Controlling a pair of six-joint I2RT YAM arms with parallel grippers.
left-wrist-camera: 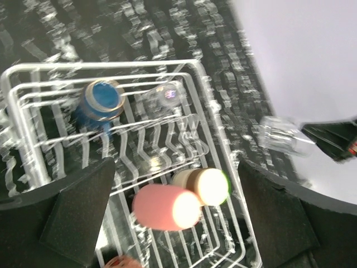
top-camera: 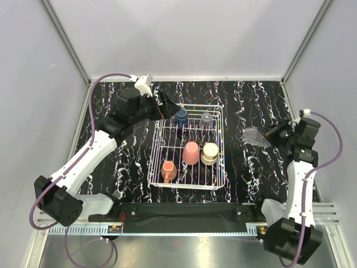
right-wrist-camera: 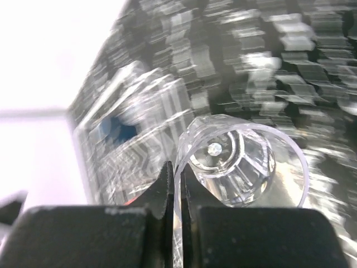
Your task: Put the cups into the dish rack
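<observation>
The white wire dish rack [top-camera: 158, 146] stands mid-table and holds a dark blue cup [top-camera: 181, 116], a clear glass [top-camera: 206, 118], a pink tumbler [top-camera: 191, 152], a cream cup [top-camera: 210, 153] and an orange mug [top-camera: 168, 170]. My right gripper [top-camera: 268, 134] is right of the rack, shut on the rim of a second clear glass [top-camera: 255, 136]. In the right wrist view one finger is inside and one outside that glass [right-wrist-camera: 234, 159], and the gripper [right-wrist-camera: 178, 181] pinches its wall. My left gripper [top-camera: 167, 106] hangs open over the rack's far left corner with nothing in it [left-wrist-camera: 175, 167].
Grey walls and aluminium posts close in the black marbled table [top-camera: 245, 184] at the back and sides. The left arm reaches over the rack's far left corner. A black strip [top-camera: 184, 212] runs along the near edge between the arm bases.
</observation>
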